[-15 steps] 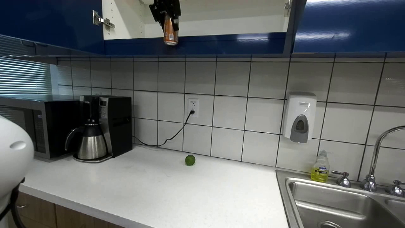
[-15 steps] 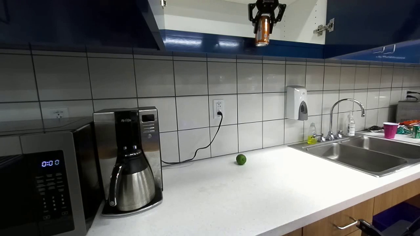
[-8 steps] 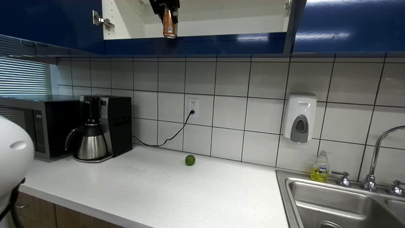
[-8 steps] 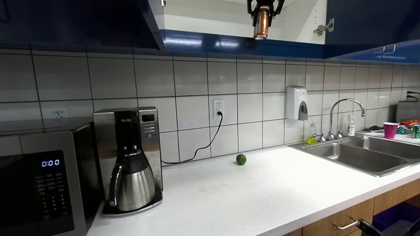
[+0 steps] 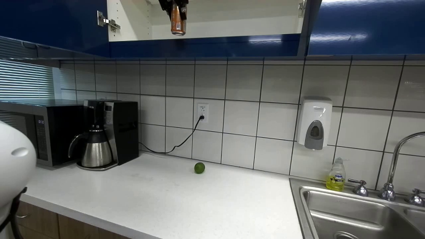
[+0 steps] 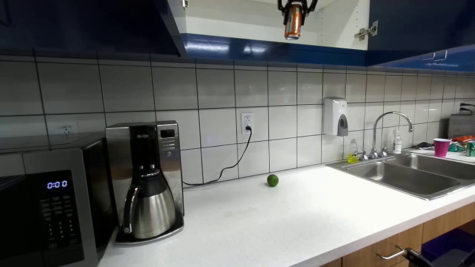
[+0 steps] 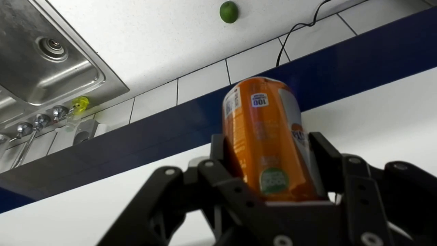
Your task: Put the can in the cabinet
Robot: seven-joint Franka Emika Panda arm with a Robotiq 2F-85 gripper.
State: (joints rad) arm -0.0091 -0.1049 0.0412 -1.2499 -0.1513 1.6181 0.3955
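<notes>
The orange can (image 5: 178, 23) hangs roughly upright from my gripper (image 5: 177, 14) at the cabinet's opening. It also shows in an exterior view (image 6: 293, 24) and the wrist view (image 7: 264, 136). My gripper points down, and its fingers press on both sides of the can in the wrist view (image 7: 268, 147). The cabinet has open dark blue doors, a white interior and a blue bottom edge (image 5: 232, 46), also visible in an exterior view (image 6: 237, 46). In both exterior views the can's lower end appears slightly above that edge. I cannot tell how deep it is relative to the opening.
An open cabinet door (image 5: 53, 23) with a hinge flanks the opening. Below are a white counter (image 5: 186, 199), a green ball (image 5: 199, 168), a coffee maker (image 6: 148, 178), a microwave (image 6: 55, 207), a soap dispenser (image 5: 314, 122) and a sink (image 5: 295, 199).
My gripper has risen with the can in it. The can's lower end has gone from in front of the blue bottom edge to slightly above it in both exterior views.
</notes>
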